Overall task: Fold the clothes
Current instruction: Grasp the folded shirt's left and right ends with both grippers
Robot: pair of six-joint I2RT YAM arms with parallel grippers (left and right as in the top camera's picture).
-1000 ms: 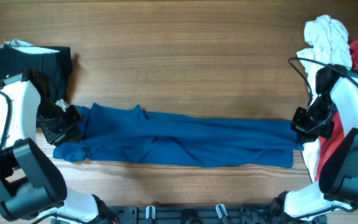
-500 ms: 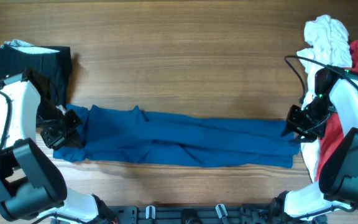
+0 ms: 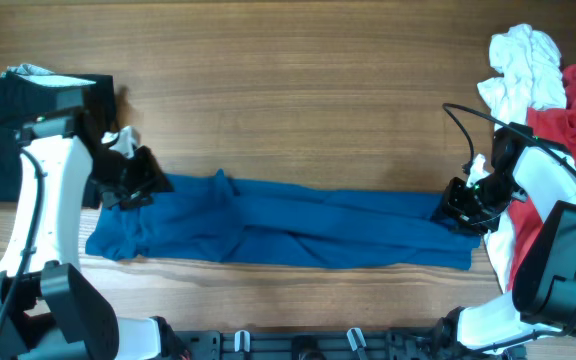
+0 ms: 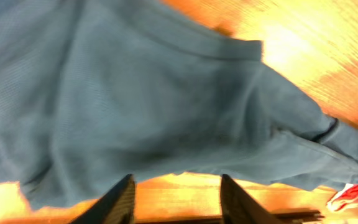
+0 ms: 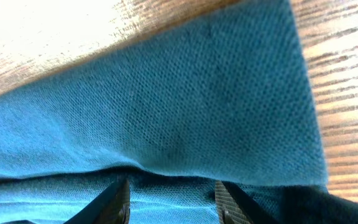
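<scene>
left jaws: parted, empty, above blue shirt | right jaws: parted, empty, above its other end

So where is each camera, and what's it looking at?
Overhead: above the table, looking straight down; both arms show.
Left wrist: on that arm, looking down at the blue shirt; left gripper fingers show.
Right wrist: on that arm, close over the shirt's edge; right gripper fingers show.
Shared: the blue shirt.
</scene>
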